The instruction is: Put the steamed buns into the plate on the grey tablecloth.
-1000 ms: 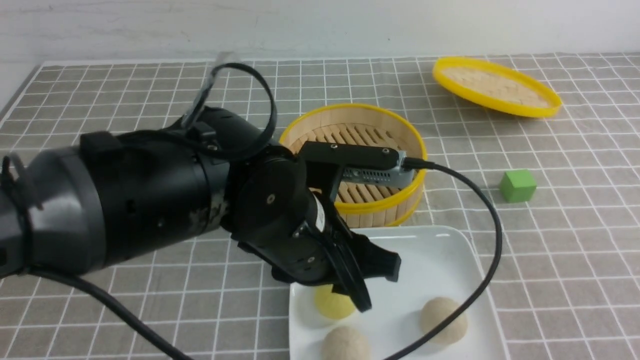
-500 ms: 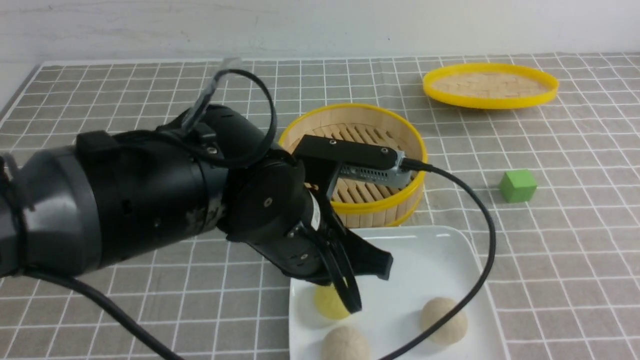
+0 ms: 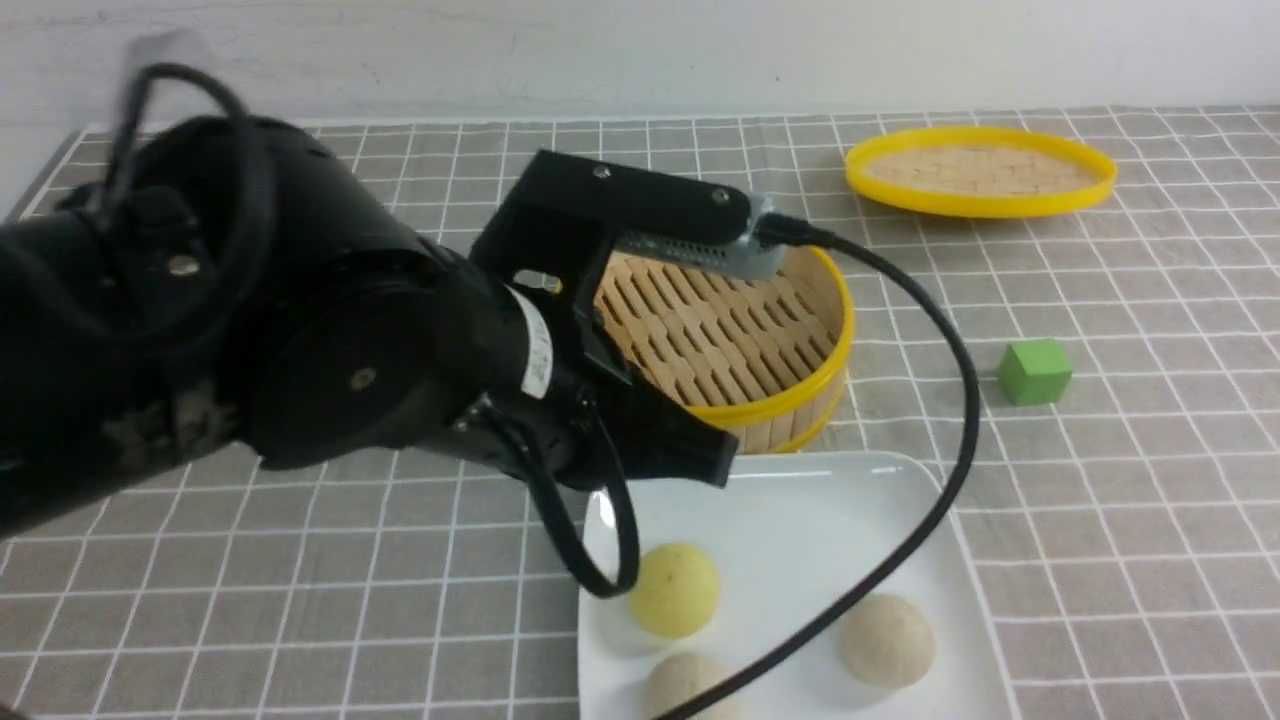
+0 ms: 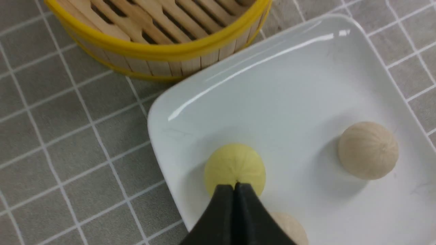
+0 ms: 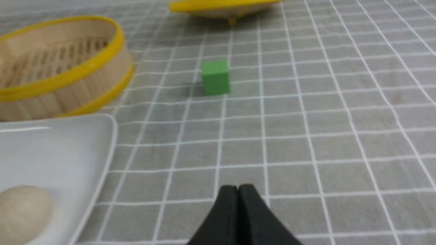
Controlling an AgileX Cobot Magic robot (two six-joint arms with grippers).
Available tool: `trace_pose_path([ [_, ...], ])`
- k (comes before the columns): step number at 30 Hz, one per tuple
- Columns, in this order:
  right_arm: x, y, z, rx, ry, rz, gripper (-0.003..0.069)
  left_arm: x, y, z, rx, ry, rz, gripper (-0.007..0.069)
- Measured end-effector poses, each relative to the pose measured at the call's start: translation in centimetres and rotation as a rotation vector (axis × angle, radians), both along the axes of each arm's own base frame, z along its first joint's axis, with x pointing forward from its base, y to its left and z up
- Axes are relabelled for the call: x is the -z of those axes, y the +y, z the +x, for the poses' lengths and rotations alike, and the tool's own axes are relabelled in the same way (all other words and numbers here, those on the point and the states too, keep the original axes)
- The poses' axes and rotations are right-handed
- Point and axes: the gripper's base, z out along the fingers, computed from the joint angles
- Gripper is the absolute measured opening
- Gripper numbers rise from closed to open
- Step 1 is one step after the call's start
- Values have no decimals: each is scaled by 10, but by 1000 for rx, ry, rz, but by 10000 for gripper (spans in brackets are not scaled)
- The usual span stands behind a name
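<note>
Grey tablecloth carries white plate with all three steamed buns. Left claw pressed together, empty, above yellow bun; right claw together, empty.

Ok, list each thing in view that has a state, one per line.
Steamer: lid off, nothing inside.
Lid: lying on the tablecloth, apart from the steamer.
Plate: holds all three buns.
Yellow bun: on the plate, not gripped.
Left end effector: shut, holding nothing.
Right end effector: shut, holding nothing.
</note>
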Motion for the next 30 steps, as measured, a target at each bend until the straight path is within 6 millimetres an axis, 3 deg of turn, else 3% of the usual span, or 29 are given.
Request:
trace_pose_path([
  [3,19,-4,1,77,51,-5,3,-25,16,-12,0,-71,-42,2],
  [12,18,-4,2,95,28,-5,9,-69,61,-45,-25,-196,-85,2],
  [14,18,-4,2,95,26,-4,11,-80,83,-59,-53,-220,-66,2],
  [15,18,-4,2,94,25,-4,11,-81,84,-60,-54,-226,-69,2],
  [18,18,-4,2,94,25,-4,15,-92,120,-87,-105,-237,-55,2],
  [23,18,-4,3,94,24,-3,22,-69,150,-114,-152,-205,-110,2],
  [24,18,-4,3,94,24,-3,26,-48,154,-119,-159,-195,-140,2],
  [27,18,-4,3,94,24,-3,27,-12,151,-123,-155,-210,-284,2],
  [30,18,-4,3,94,24,-3,29,10,143,-123,-136,-231,-442,4],
])
